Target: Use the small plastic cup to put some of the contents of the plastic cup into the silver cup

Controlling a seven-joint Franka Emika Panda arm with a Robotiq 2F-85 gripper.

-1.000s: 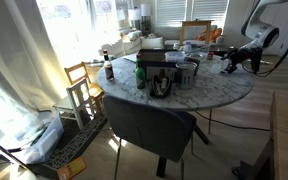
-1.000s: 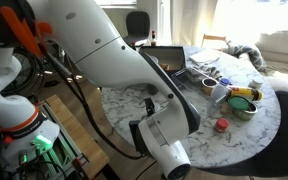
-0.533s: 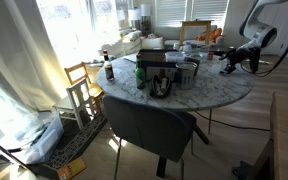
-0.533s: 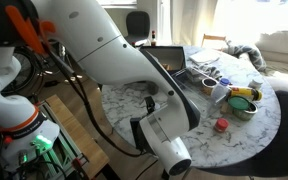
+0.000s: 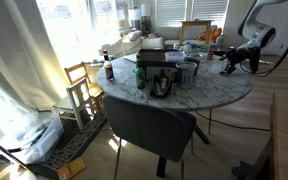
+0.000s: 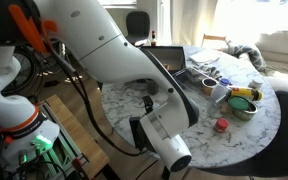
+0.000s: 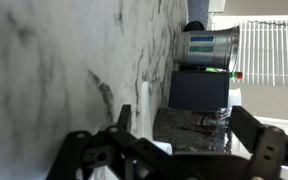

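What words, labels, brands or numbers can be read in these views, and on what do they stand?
No text can be read in any view.
Dark bottle on the marble table: possible label, too small to read.
Pale container in the wrist view: bluish patch, too blurred to read.

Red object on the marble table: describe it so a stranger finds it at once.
Find the round marble table in an exterior view. Near the metal bowl, towards the table's edge, sits the small red object. It alone is bright red, low and round.
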